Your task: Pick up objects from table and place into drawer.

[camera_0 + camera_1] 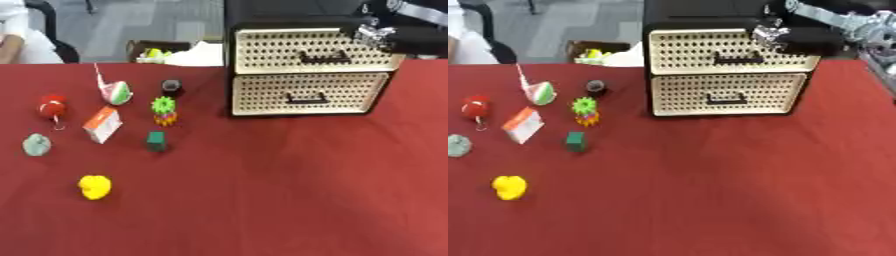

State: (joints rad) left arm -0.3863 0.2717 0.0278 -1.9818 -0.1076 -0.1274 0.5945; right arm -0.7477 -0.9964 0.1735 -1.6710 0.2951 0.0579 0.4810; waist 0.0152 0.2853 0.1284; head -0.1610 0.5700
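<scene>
the drawer cabinet (311, 72) stands far right on the red table (289, 190), both drawers closed. the right hand (785, 37) hangs at the upper drawer handle (325, 59); whether its fingers are curled i cannot tell. best to hook the handle squarely and pull straight toward the near side. the small objects, such as the yellow duck (94, 187), wait far left.

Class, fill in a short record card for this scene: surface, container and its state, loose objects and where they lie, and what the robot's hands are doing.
surface: red table
container: two-drawer cabinet, both drawers closed
loose objects: yellow toy, green block, green gear-shaped toy, red ball, all left of the cabinet
right robot hand: at the top drawer's front, near its handle; fingers unclear
left robot hand: not in view
</scene>
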